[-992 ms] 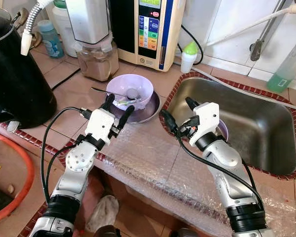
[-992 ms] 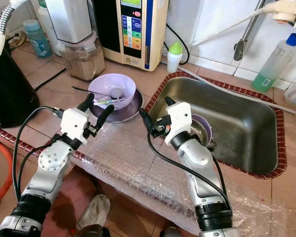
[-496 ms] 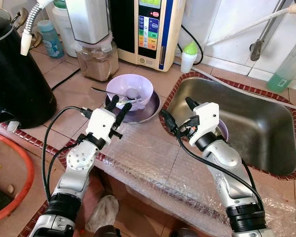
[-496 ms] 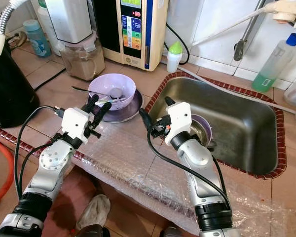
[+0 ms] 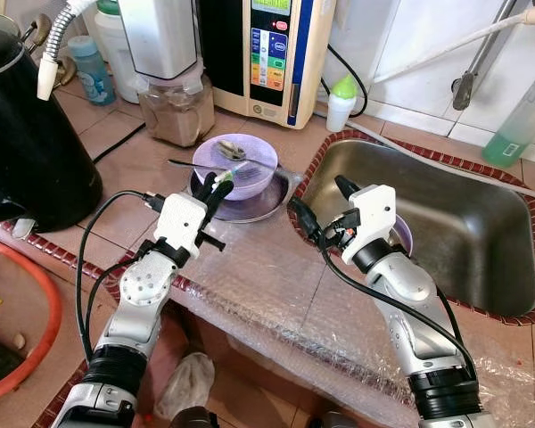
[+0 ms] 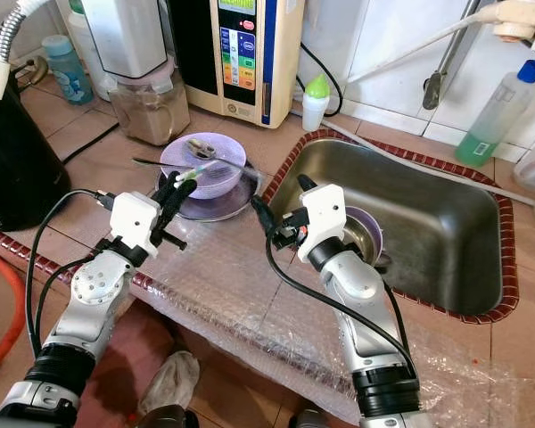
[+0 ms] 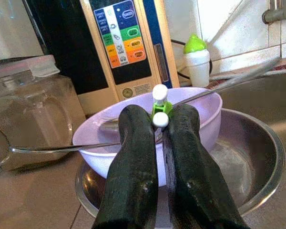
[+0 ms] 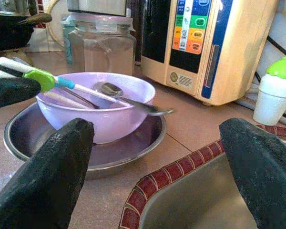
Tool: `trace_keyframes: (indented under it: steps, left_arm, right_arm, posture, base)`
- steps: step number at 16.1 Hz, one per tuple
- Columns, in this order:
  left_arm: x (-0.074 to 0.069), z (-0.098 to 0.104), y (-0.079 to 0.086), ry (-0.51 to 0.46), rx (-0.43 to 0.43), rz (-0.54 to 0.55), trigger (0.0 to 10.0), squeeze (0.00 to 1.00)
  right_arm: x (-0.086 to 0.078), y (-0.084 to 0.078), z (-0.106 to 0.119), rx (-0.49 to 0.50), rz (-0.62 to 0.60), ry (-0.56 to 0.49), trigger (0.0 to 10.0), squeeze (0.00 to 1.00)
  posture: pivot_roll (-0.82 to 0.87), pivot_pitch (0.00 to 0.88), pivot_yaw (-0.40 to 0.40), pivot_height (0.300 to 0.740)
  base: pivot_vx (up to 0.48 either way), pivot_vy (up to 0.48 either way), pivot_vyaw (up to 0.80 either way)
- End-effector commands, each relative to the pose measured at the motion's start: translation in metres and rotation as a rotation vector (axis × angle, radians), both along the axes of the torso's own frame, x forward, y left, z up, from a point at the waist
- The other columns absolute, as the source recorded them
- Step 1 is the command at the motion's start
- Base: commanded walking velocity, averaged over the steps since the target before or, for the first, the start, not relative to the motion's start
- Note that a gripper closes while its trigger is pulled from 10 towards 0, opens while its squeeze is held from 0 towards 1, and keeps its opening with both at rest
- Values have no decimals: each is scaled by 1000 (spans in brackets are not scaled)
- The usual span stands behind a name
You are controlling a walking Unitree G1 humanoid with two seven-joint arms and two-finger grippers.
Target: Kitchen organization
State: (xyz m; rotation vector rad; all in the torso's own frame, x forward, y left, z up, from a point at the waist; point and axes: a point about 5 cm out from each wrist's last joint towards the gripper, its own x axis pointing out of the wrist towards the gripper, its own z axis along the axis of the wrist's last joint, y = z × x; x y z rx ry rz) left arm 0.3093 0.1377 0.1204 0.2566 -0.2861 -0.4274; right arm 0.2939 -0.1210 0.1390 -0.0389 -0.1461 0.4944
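Left wrist view: your left gripper point(image 7: 158, 125) has its fingers pinched on the thin green-and-white utensil point(image 7: 158, 106) at the purple bowl point(image 7: 200, 112) on the bench point(image 5: 116, 169). Light, slick, likely to pivot; grip mid-handle. Right gripper point(image 5: 319, 207): fingers wide, empty.

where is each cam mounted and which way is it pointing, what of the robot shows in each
Left eye and right eye views: on the head, looking forward and down at the counter and sink; both silver arms show, the left gripper at the purple bowl, the right gripper open by the sink rim.
Left wrist view: looks along its fingers, shut on a green-and-white utensil, toward the bowl and the water machine.
Right wrist view: looks between its spread fingers at the bowl.
Shared: both wrist views show bowl, steel plate, machine.
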Motion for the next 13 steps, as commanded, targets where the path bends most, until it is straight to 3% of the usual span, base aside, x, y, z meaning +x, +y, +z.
trace_keyframes:
  steps: [1, 9, 13]
  left_arm:
    - [3, 3, -1, -12, -3, -11, 0, 0]
    - [-2, 7, 10, -27, 39, -9, 0, 0]
    - [-3, 16, 18, -25, 104, -26, 0, 0]
  right_arm:
    - [1, 1, 3, -3, 2, -12, 10000, 0]
    - [2, 3, 2, 3, 4, -15, 10000, 0]
    - [3, 4, 2, 6, 4, -17, 10000, 0]
  posture:
    - [-38, 24, -9, 740]
    - [-26, 15, -5, 740]
    - [-24, 13, -4, 740]
  base:
    - [0, 0, 0]
    - [0, 0, 0]
    - [0, 0, 0]
